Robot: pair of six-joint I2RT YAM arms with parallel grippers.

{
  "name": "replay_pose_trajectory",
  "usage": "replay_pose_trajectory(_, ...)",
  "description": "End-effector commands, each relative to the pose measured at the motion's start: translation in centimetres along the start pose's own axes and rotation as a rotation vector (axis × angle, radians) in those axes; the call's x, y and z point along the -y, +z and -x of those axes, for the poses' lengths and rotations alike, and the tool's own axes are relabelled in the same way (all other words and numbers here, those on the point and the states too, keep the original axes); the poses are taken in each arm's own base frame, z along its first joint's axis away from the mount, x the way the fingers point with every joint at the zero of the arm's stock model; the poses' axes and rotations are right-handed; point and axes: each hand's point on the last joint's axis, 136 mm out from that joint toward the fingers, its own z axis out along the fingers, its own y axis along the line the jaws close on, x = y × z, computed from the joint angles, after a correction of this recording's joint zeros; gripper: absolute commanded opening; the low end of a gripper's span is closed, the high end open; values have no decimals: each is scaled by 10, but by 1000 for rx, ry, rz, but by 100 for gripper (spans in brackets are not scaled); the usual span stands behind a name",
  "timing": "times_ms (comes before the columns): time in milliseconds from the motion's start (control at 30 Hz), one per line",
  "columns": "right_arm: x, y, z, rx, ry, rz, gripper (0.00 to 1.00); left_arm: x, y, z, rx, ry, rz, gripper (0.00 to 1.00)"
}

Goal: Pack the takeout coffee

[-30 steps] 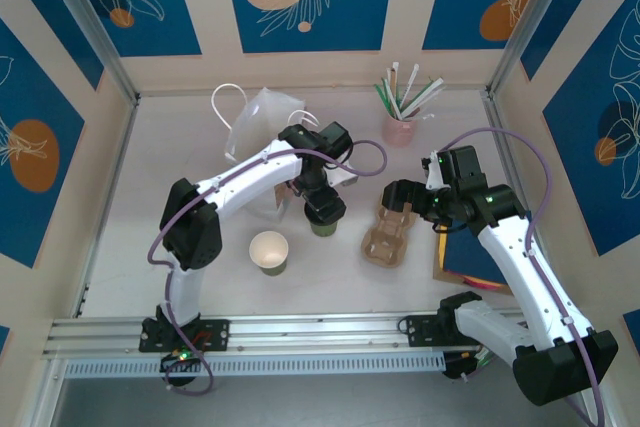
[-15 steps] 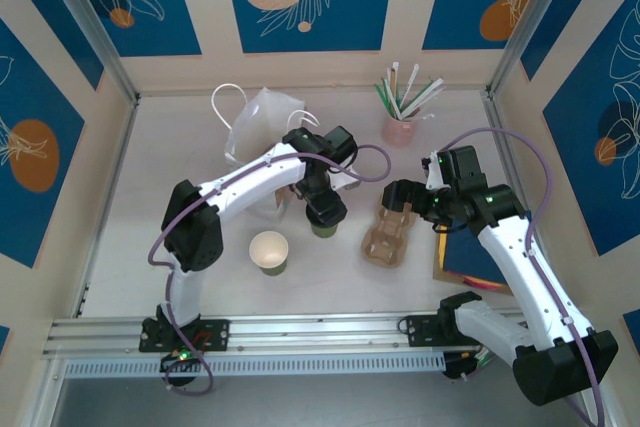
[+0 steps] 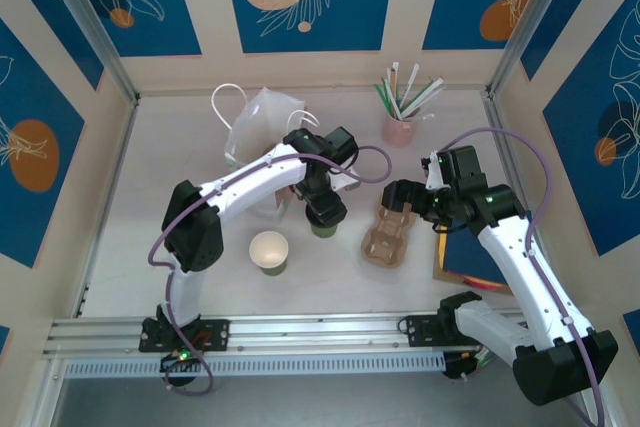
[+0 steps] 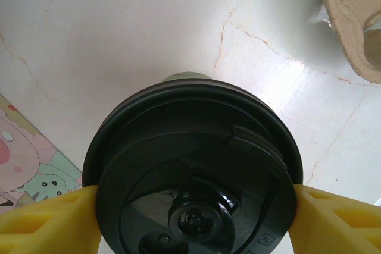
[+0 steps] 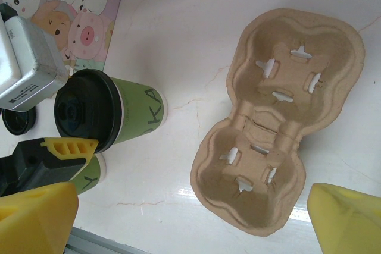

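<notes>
Your left claw (image 4: 193, 206) pinches the takeout coffee (image 5: 128, 117) by its lid (image 4: 238, 147), centre frame; squeeze gently, lift straight.

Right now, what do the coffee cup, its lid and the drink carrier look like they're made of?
The takeout coffee cup is probably paper, with a matte green printed wall. The lid looks like black plastic, glossy, with reflections and moulded ridges. The drink carrier is likely moulded paper pulp: tan, dull and rough, with punched slots.

Bare table (image 3: 330, 269) between open cup (image 3: 268, 251), takeout coffee (image 5: 113, 112), carrier (image 3: 388, 235).
</notes>
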Motion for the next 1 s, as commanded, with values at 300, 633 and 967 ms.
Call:
replay_pose_trajectory(300,-6,-5,1,8,-7,32,99,2,5,-9,-56,2,1,75)
replay_pose_trajectory(633,-6,-7,1,12,-7,32,99,3,1,-8,-52,-1,1,75)
replay_pose_trajectory(967,-5,-6,-1,7,-5,32,99,3,2,-8,-60,-5,-2,75)
